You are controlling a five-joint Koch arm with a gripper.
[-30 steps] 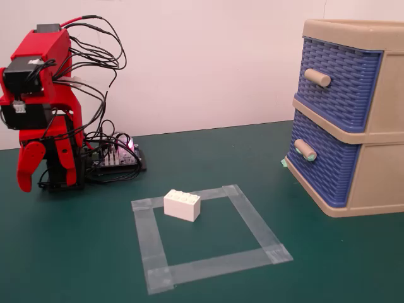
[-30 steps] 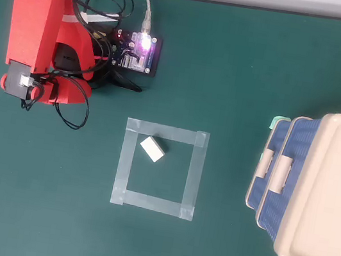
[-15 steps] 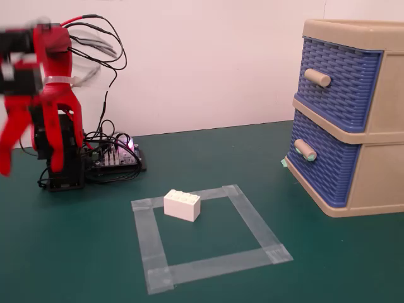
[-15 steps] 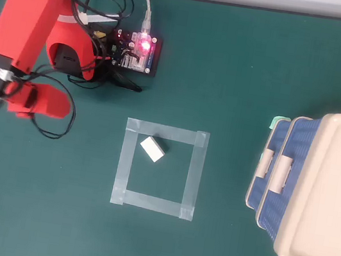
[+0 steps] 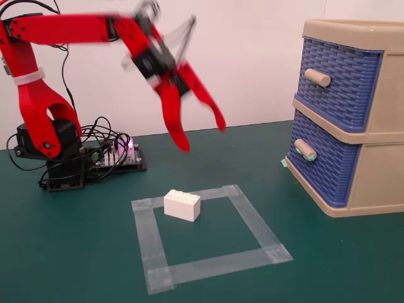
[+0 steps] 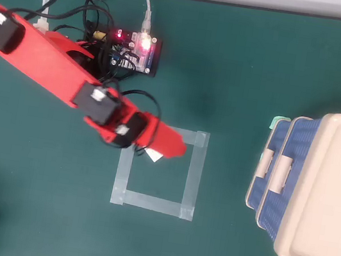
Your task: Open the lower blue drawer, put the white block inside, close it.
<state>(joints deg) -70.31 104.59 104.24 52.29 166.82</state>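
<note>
The gripper (image 5: 201,137) hangs high with its jaws part open and empty; the white block (image 5: 182,205) sits below it inside the tape square (image 5: 262,237), untouched; the lower blue drawer (image 5: 322,167) stands shut, well off to its right in the fixed view; best reach that way first, straddle the mint-tipped handle (image 5: 305,150) squarely, and pull straight outward.

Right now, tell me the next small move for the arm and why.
Probably swing the open pincer on toward the lower blue drawer and line it up with the mint-tipped handle. Both drawers look shut, so the white block, lying inside the tape square, has nowhere to go yet. The pincer hangs in the air above the block, holding nothing.
</note>
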